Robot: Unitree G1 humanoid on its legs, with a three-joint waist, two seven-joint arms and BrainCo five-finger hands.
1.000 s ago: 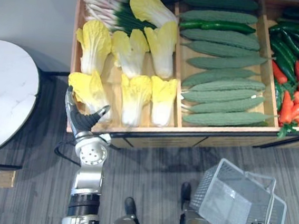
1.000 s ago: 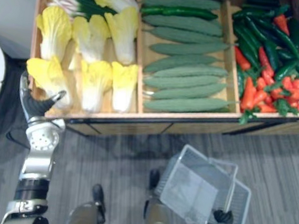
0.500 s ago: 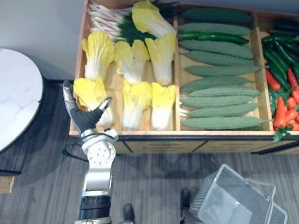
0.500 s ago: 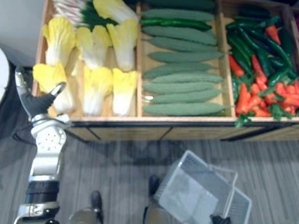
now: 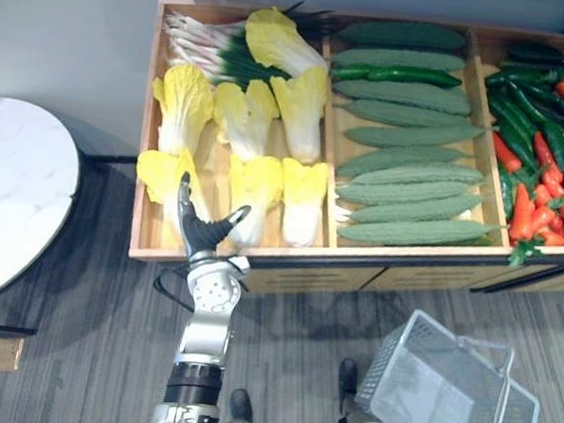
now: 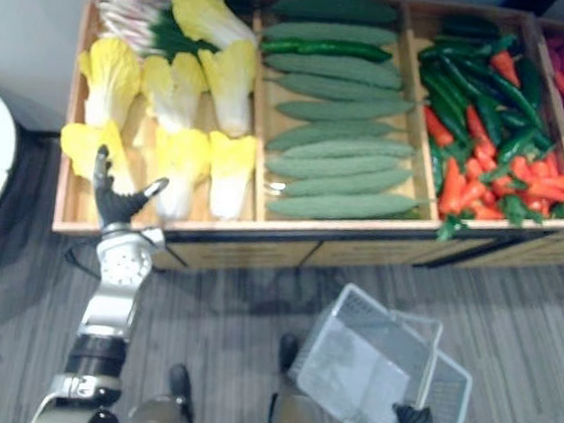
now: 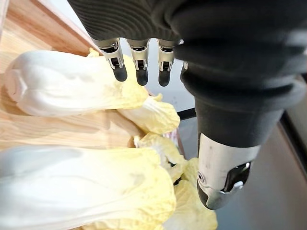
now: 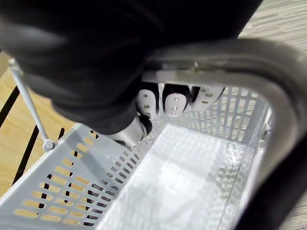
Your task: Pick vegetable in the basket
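Cabbage time: our left hand (image 5: 203,232) hangs open over the yellow-white leafy cabbages (image 5: 257,181) on the wooden bench (image 5: 378,255), holding none.
Our right hand (image 8: 172,103) grips the grey plastic basket (image 5: 397,368). We might poke between two cabbages and grab nothing.

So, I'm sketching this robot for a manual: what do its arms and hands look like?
The left arm is silver-grey, with a round wrist joint dotted with small holes and a dark band lower down. The left hand has a dark ribbed cover and silver fingers with dark tips; the right hand shows the same dark cover and silver fingers.
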